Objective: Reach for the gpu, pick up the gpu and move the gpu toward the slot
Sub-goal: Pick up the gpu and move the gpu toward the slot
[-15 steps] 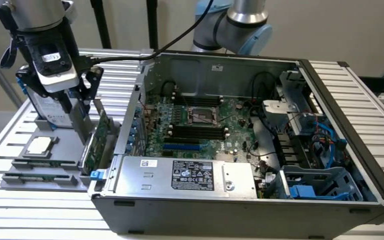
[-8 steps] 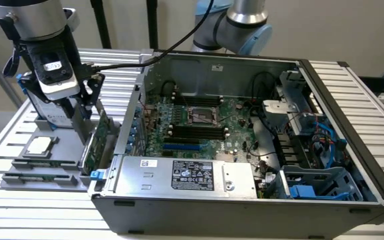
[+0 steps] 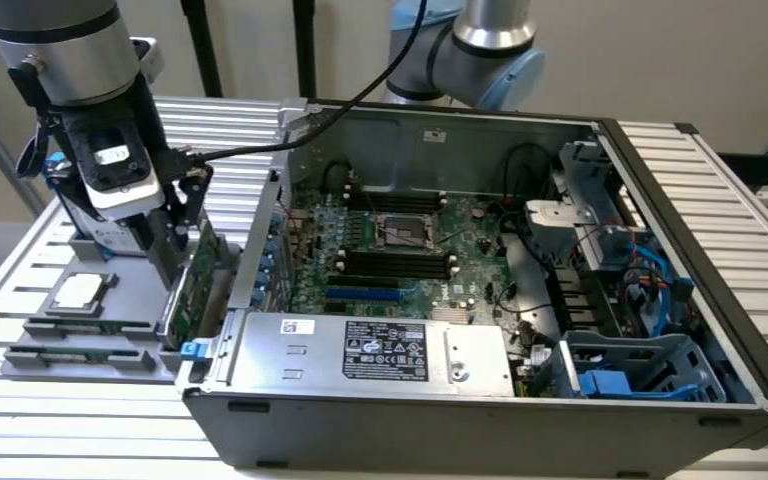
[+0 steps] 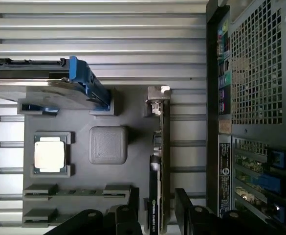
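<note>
The gpu (image 4: 161,147) stands on edge in the grey holder tray (image 4: 133,161), dark and thin, with its silver bracket (image 4: 157,98) at one end. My gripper (image 4: 157,198) is open, with one finger (image 4: 134,203) on each side of the card and a narrow gap left on both sides. In the exterior view the gpu (image 3: 201,278) shows green beside the case wall, and the gripper (image 3: 179,255) hangs low over it at the exterior view's left. The blue slot (image 3: 364,295) lies on the motherboard inside the open computer case (image 3: 518,420).
On the holder tray lie a square silver chip (image 4: 49,154), a grey block (image 4: 108,144) and a silver hard drive with a blue frame (image 4: 50,88). The case's perforated rear wall (image 4: 255,73) stands close beside the gpu. A second arm (image 3: 484,45) stands behind the case.
</note>
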Controlling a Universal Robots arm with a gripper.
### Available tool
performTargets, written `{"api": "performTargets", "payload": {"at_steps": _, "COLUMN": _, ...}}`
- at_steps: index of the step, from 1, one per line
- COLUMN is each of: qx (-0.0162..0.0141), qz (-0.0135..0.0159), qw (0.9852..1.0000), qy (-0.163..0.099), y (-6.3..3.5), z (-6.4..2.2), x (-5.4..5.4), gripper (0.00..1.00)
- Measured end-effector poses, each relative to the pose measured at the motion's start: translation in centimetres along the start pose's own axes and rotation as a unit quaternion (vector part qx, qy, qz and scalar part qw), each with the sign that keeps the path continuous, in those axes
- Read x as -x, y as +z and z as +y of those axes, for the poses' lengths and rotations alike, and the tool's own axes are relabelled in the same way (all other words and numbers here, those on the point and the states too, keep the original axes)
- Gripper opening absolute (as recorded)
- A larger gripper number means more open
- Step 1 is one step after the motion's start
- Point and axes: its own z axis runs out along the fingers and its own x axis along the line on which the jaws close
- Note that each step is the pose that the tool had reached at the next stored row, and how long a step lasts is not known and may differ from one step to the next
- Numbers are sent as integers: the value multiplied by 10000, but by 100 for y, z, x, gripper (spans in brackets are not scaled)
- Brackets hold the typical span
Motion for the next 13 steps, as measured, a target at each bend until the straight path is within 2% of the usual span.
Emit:
{"api": "performTargets", "payload": {"at_steps": 6, "qx": -26, "qz": -16, "qw": 10000, "qy": -1, "y": 95, "z": -12, "x": -1, "gripper": 44}}
{"api": "performTargets", "payload": {"at_steps": 7, "qx": -32, "qz": -24, "qw": 10000, "qy": -2, "y": 108, "z": -14, "x": -2, "gripper": 50}}
{"api": "performTargets", "payload": {"at_steps": 11, "qx": -52, "qz": -115, "qw": 9999, "qy": -2, "y": 152, "z": -17, "x": -14, "gripper": 50}}
{"api": "performTargets", "payload": {"at_steps": 13, "qx": -54, "qz": -142, "qw": 9999, "qy": -2, "y": 185, "z": -17, "x": -29, "gripper": 50}}
